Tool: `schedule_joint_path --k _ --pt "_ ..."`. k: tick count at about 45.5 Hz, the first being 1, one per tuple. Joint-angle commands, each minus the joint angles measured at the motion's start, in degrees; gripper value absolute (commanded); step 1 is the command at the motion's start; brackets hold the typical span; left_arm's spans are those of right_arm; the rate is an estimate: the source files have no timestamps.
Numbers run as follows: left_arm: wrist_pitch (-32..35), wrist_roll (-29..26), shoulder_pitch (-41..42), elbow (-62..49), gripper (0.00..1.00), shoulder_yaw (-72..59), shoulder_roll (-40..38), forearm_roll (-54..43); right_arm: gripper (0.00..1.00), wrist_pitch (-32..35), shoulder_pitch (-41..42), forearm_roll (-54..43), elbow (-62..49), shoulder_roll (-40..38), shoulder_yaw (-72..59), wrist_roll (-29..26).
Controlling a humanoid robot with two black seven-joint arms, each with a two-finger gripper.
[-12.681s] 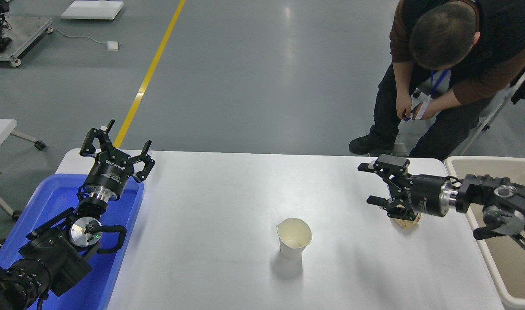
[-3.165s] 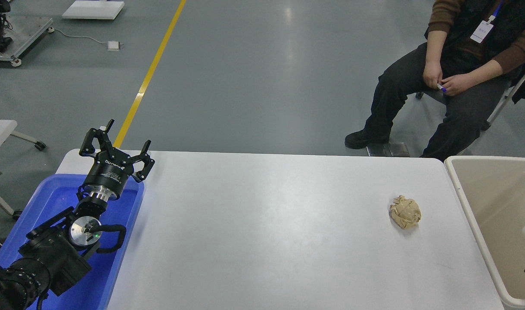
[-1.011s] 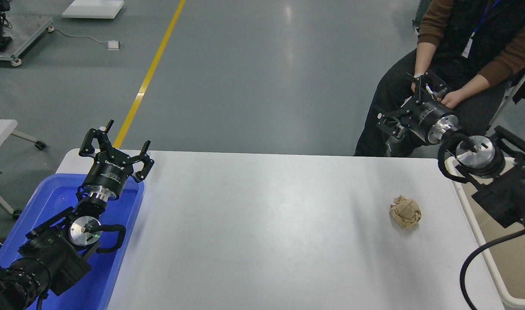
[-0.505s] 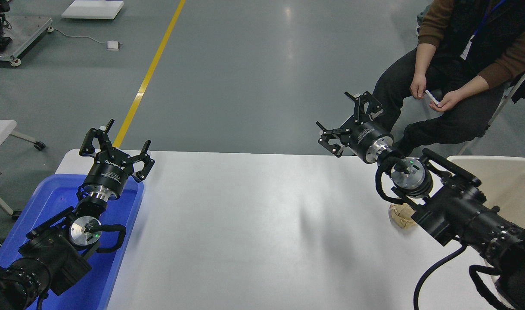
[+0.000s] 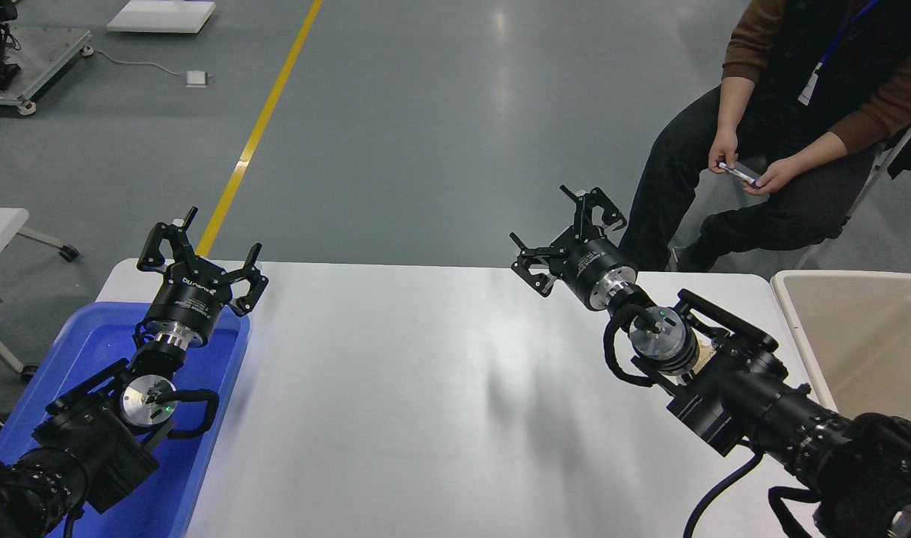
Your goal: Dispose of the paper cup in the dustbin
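Note:
The paper cup is not visible anywhere on the table or in either gripper. The dustbin [image 5: 793,317] is a large beige bin at the table's right end; the part of its inside that I can see holds no cup. My right gripper [image 5: 565,230] is open and empty, held over the table's far edge, right of centre, pointing away from me. Its arm stretches back to the lower right corner. My left gripper [image 5: 205,250] is open and empty, parked above the blue tray at the lower left.
A blue plastic tray [image 5: 89,340] lies at the table's left end under the left arm. A crumpled tan paper ball [image 5: 708,349] is mostly hidden behind the right arm. A person [image 5: 784,142] sits beyond the far right corner, holding a small object.
The right arm has swung left from over the dustbin side to above the table, now covering the paper ball. The cup, on the table earlier, is gone. The left arm has not moved.

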Motion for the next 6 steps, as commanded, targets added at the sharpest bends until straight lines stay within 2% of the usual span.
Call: schedule_joint_path --k 1,6 --pt "0.0 0.0 0.0 0.0 1.0 0.0 0.0 0.0 1.0 0.2 -3.0 -3.8 -1.4 1.3 0.5 2.9" --pt "0.0 0.0 0.0 0.0 1.0 0.0 0.0 0.0 1.0 2.0 -3.9 -4.0 -1.9 1.3 0.7 3.0"
